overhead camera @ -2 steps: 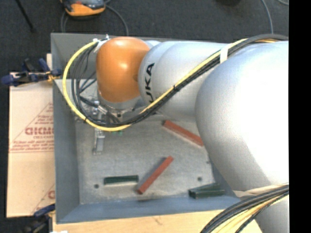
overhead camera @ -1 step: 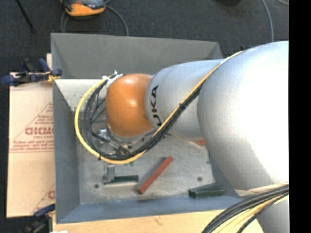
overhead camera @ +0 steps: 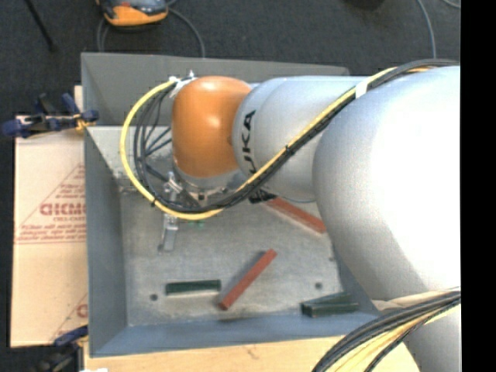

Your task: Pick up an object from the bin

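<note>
Currently, in the camera view, I see the gripper (overhead camera: 167, 235) hanging below the orange wrist cover (overhead camera: 203, 126) at the left-centre of the bin (overhead camera: 105, 231), over bare floor. I cannot tell whether its jaws are spread or pressed together, and I see nothing held. Nearest, just below it in the frame, a short dark green bar (overhead camera: 192, 288) lies flat, and right of that is a slanted red-brown stick (overhead camera: 248, 279). A second green bar (overhead camera: 329, 308) sits at the lower right, and another red stick (overhead camera: 298, 216) pokes out from under the arm (overhead camera: 372, 169). I judge them all light, stiff and smooth, likely to slide. I would pinch the nearest green bar across its narrow width, at mid-length.
</note>
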Robot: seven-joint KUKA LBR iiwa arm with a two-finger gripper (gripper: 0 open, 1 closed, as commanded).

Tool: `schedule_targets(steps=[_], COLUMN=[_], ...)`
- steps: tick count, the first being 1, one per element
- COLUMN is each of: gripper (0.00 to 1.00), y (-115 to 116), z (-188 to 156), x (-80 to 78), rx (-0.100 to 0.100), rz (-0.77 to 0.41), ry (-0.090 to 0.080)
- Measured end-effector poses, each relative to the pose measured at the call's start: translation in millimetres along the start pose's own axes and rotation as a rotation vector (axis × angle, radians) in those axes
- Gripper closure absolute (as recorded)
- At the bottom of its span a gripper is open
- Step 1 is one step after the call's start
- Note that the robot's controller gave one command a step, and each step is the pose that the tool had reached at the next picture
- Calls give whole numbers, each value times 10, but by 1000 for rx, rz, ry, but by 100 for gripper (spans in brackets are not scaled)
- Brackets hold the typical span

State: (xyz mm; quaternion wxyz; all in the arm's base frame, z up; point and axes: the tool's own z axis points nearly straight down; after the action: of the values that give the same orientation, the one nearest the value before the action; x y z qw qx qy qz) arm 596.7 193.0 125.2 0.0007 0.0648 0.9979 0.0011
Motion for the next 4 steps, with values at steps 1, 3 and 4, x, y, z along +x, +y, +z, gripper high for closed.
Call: schedule_targets(steps=[1,3,4], gripper=[0,100,100], y=[-324,-565,-565], z=[88,518,518], x=[204,864,864], rx=[2,-4,-4], rz=[76,-26,-26], ry=[-3,-8,-8])
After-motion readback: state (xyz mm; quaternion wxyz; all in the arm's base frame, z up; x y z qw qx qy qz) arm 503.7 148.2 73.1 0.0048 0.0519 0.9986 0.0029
